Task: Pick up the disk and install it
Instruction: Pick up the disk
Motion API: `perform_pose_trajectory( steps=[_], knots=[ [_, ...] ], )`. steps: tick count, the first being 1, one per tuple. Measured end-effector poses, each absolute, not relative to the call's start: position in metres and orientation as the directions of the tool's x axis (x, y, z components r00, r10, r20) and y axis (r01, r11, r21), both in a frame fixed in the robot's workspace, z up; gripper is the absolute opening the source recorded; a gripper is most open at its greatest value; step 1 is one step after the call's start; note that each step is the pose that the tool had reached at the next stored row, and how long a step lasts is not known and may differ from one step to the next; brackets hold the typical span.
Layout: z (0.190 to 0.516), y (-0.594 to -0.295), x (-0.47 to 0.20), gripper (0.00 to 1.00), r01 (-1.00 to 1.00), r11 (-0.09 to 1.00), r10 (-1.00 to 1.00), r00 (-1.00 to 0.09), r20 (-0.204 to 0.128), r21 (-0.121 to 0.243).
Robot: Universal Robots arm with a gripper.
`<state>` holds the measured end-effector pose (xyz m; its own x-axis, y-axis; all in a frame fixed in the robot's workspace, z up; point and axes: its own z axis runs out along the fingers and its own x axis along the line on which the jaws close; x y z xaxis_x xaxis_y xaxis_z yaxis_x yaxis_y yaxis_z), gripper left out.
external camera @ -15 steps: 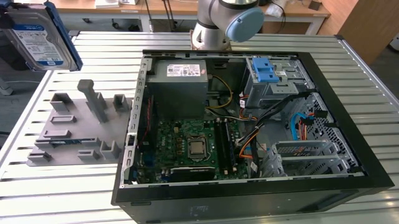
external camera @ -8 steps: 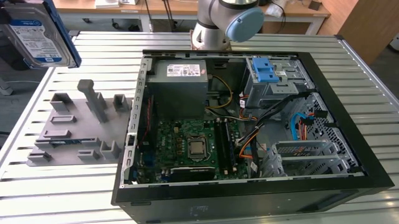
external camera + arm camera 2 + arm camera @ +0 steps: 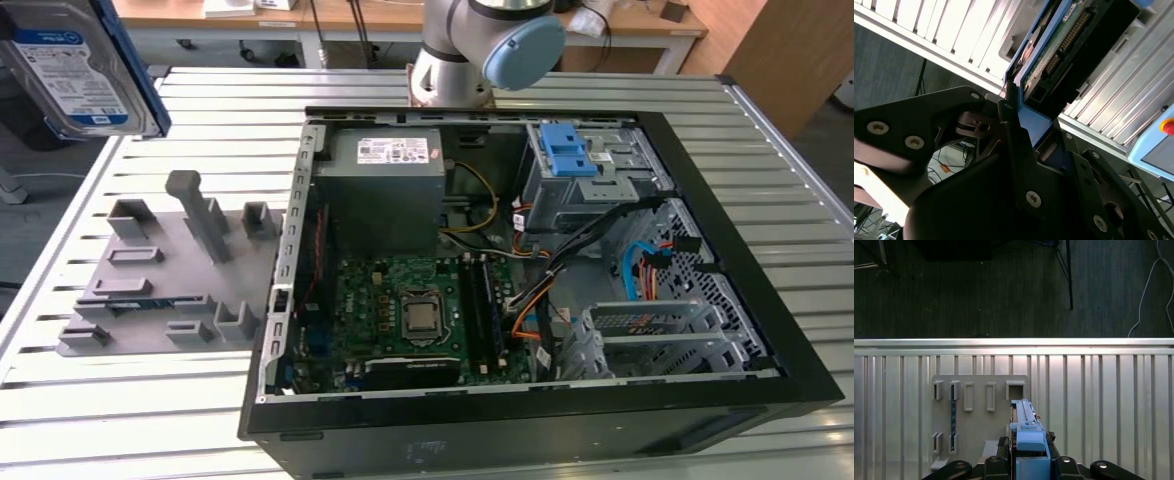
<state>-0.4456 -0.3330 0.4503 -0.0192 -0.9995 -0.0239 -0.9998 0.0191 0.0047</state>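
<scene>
— Where is the disk [image 3: 74, 70] at this moment?

— It is up in the air. In the exterior view it sits in the upper corner on the exterior view's left, close to the camera and above the edge of the tabletop [image 3: 200, 100]. It is well apart from the open computer case [image 3: 534, 430]. In the first wrist view it shows edge-on, over the grey holder [image 3: 979, 415], and it does not touch it.

— And the gripper [image 3: 1036, 132]?

— In the second wrist view the black fingers [image 3: 1010, 125] are pressed narrow on the end of the blue bracket [image 3: 1034, 122], so they hold the disk by its plastic frame. The metal body reaches away from them, and I see no support on its far end.

— What could go wrong from here, in your opinion?

— I think the grip is the weak place. The hold is on plastic at one end only, so the weight of the long body could bend the bracket or turn the disk between the fingers, mostly during a quick swing or a sudden stop. If it tilts, it would not meet the empty silver drive cage straight, and it could jam at the opening.

— Is there anything inside the case?

— Yes, the cables [image 3: 607, 222] lie just beside that cage. A low or slanted approach could catch on them, and that could pull the disk out of the grip. A fall onto the board would be bad for both.
</scene>
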Motion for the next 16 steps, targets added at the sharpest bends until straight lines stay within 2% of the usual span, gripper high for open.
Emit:
perform_pose_trajectory(
  steps=[16],
  knots=[
    [0.472, -0.333, -0.446, 0.37, -1.0, 0.019, -1.0, -0.019, -0.024, -0.002]
  ],
)
